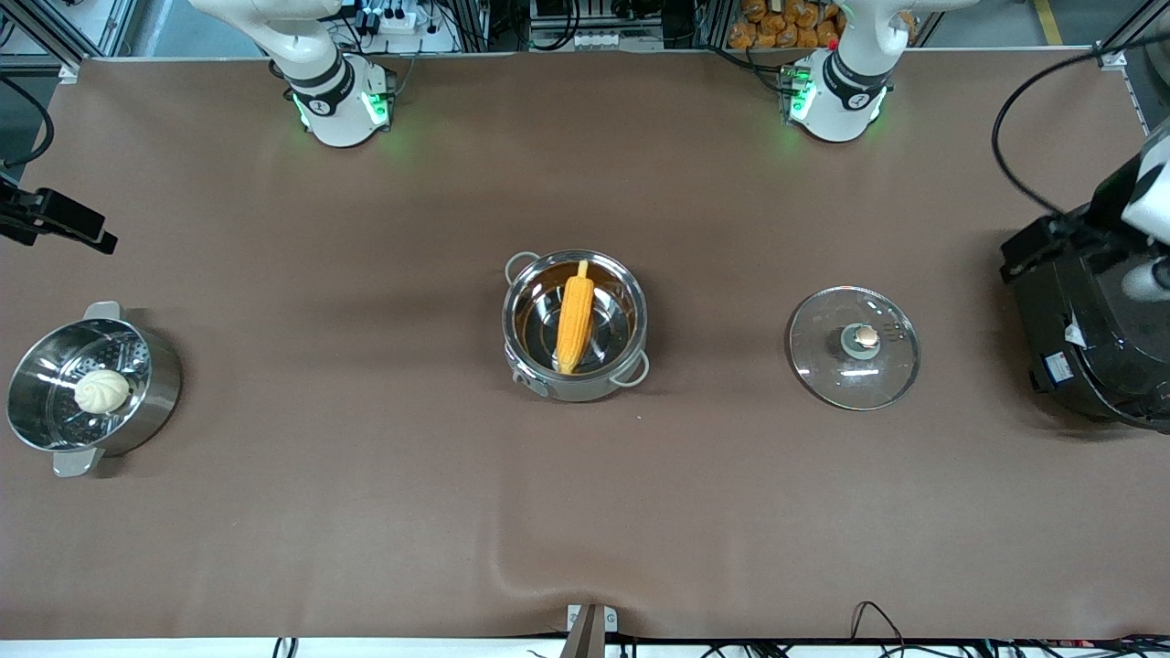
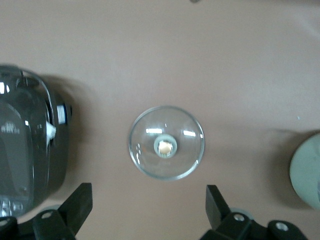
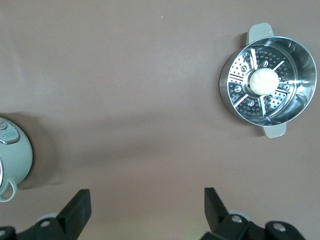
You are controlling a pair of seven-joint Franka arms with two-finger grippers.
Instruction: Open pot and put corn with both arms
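The shallow steel pot (image 1: 574, 325) stands open mid-table. The yellow-orange corn (image 1: 575, 316) lies in it, its pointed tip toward the robots' bases. The clear glass lid (image 1: 854, 347) lies flat on the table beside the pot, toward the left arm's end, knob up; it also shows in the left wrist view (image 2: 166, 142). My left gripper (image 2: 148, 192) is open and empty, high up by the rice cooker. My right gripper (image 3: 147, 195) is open and empty, high above bare table between the pot's edge (image 3: 12, 155) and the steamer pot.
A deeper steel steamer pot (image 1: 90, 387) holding a white bun (image 1: 101, 391) stands at the right arm's end. A big black rice cooker (image 1: 1092, 338) stands at the left arm's end. The brown table cover has a wrinkle at the front edge.
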